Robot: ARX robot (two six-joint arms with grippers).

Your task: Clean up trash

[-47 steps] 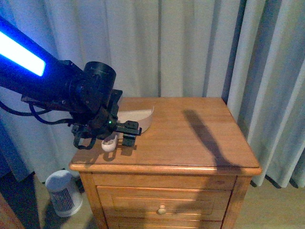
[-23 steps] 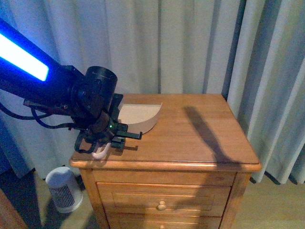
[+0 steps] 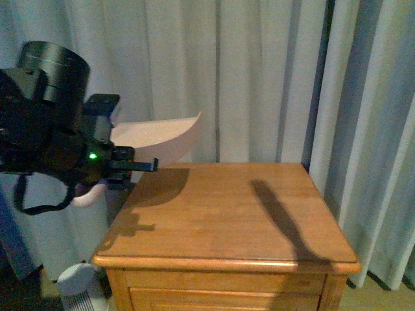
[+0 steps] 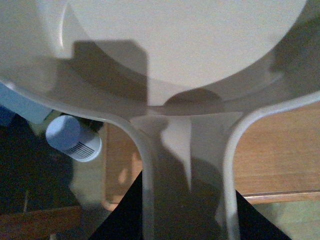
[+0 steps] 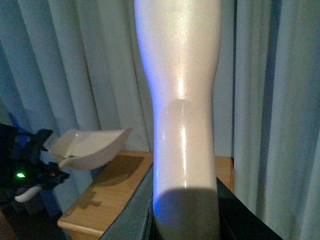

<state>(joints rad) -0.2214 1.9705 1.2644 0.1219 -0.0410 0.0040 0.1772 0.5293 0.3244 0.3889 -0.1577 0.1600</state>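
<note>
Left tool (image 3: 123,167): clamped on pale lilac plastic dustpan (image 3: 155,139) handle.
Change: dustpan lifted off wooden table (image 3: 220,214), now raised above its left edge.
Trash: crumpled white paper wad unseen; probably inside the pan.
Right tool (image 5: 185,212): closed round glossy white handle (image 5: 180,100).

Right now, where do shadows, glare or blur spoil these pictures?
Front view: dim and bluish; a long dark shadow crosses the nightstand, another lies under the dustpan. Left wrist view: the dustpan fills the upper part of the frame, soft and partly shadowed. Right wrist view: a glare streak runs down the glossy white handle, blue-tinged at one edge.
</note>
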